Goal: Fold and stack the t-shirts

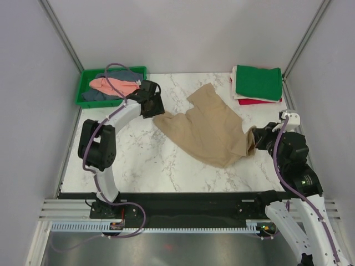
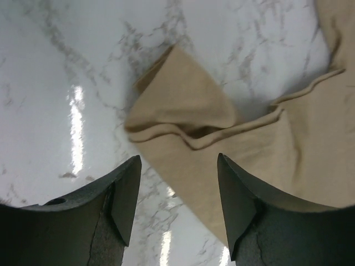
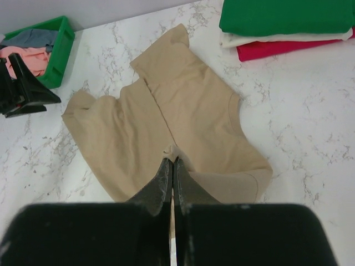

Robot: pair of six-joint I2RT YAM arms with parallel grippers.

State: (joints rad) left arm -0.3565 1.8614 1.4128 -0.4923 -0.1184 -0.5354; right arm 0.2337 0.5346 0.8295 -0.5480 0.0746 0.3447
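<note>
Right gripper [image 3: 172, 162], near right edge of tabletop [image 1: 138, 160]: fingers pressed together, clamped on edge of tan t-shirt [image 1: 211, 130]. Tan t-shirt laid rumpled, partly folded over, at tabletop centre. Left gripper [image 2: 177, 166] positioned at shirt's left corner, fingers spread apart, cloth seen below gap; contact cannot be told. Far right corner: green t-shirt [image 1: 258, 82] stacked folded on cream layer [image 3: 266, 39] and red t-shirt [image 1: 258, 101]. Far left corner: green tray [image 1: 82, 91], salmon pink t-shirt [image 1: 111, 85] and grey-blue t-shirt [image 1: 94, 95] heaped inside.
</note>
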